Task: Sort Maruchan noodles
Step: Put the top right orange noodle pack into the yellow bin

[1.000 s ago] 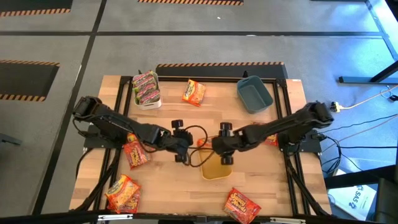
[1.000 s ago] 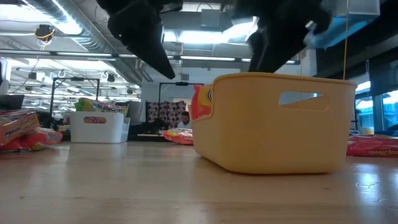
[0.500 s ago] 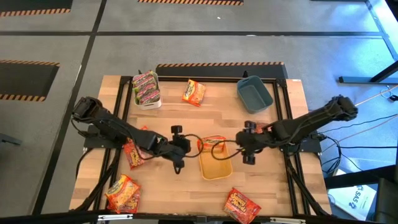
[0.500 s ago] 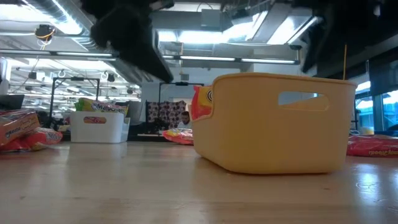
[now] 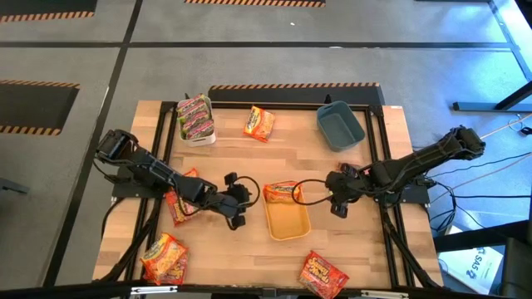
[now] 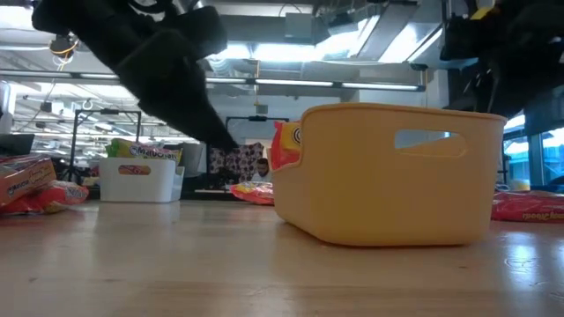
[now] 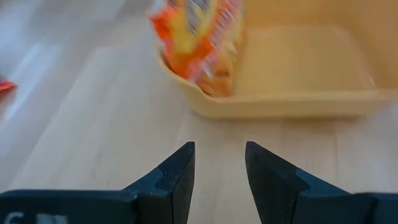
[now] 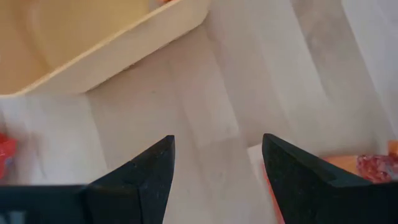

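Orange-yellow crinkly noodle packet [image 5: 283, 193] propped on yellow plastic bin [image 5: 288, 225] rim, matching colour. My left jaws [image 7: 219, 163], right jaws [image 8: 214, 163] both apart, empty, flanking bin.

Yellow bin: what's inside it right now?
One orange-yellow noodle packet leans against the far end of the yellow bin, partly over its rim. The rest of the floor looks bare from above. Whatever lies beneath that packet is covered.
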`<state>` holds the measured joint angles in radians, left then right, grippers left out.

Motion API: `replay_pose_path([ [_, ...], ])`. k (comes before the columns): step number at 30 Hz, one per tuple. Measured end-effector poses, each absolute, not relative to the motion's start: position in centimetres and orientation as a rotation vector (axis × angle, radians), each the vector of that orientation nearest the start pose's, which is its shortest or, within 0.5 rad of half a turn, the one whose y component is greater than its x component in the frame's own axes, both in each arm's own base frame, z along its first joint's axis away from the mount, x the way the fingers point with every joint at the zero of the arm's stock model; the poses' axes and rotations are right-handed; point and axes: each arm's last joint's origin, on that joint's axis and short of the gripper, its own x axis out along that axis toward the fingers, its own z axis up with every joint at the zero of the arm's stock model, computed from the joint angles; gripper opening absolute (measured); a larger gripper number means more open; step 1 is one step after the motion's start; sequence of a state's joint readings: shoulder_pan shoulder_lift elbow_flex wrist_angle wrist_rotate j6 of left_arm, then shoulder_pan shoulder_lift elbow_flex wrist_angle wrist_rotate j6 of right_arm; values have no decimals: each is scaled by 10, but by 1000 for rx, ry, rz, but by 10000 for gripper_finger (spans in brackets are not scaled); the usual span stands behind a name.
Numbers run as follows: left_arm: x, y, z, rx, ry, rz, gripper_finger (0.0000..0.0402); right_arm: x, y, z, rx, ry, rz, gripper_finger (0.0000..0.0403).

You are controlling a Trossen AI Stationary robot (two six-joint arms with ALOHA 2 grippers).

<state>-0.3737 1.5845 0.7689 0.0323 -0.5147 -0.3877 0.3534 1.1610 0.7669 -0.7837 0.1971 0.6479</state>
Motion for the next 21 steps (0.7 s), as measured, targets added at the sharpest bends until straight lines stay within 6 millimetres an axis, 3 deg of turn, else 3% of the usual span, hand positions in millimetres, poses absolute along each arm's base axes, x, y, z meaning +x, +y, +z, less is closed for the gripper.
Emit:
replay_pose_path([
  [5, 290, -95, 168, -68, 631, 248, 154, 191, 64, 217, 243, 1096, -243, 225],
  [13, 295, -82, 169, -106, 625, 261, 223, 192, 64, 217, 219, 1082, -244, 225],
  [21, 298, -66, 167, -56, 647, 310, 226, 193, 63, 218, 212, 1062, -258, 225],
])
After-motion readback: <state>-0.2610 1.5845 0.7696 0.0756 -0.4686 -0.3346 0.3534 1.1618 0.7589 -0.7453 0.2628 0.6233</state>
